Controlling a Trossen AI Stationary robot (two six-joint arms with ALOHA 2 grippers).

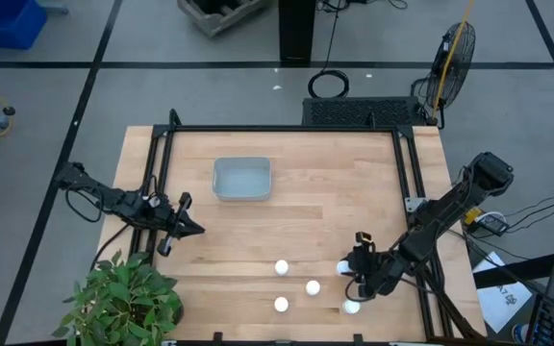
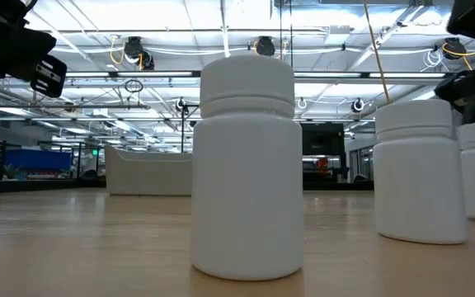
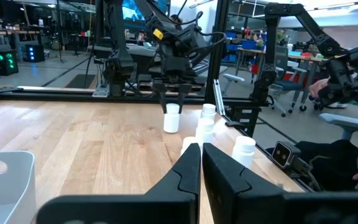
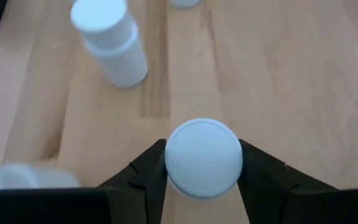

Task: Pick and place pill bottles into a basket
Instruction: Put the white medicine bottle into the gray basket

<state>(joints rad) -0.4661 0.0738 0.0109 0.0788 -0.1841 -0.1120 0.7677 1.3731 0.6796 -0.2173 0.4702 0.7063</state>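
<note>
Five white pill bottles stand near the table's near right edge. Three show in the high view [image 1: 282,268], [image 1: 313,286], [image 1: 281,305], and a fourth [image 1: 352,308] stands beside my right arm. My right gripper [image 1: 357,274] is shut on the fifth bottle [image 4: 204,157]. The pale grey-blue basket [image 1: 241,179] stands empty at the far left of the middle. My left gripper [image 1: 195,229] is shut and empty, level above the table's left side, pointing toward the bottles. My right gripper pinches the bottle's cap [image 4: 178,163] between its two fingers [image 4: 151,171], one on each side. The fingers come from above, pointing down. The bottle stands upright; in the left wrist view [image 3: 171,118] its base looks level with the tabletop.
A potted green plant [image 1: 123,298] stands at the table's near left corner. A black frame rail [image 1: 287,128] runs along the far edge and down both sides. Bare wood lies between the basket and the bottles.
</note>
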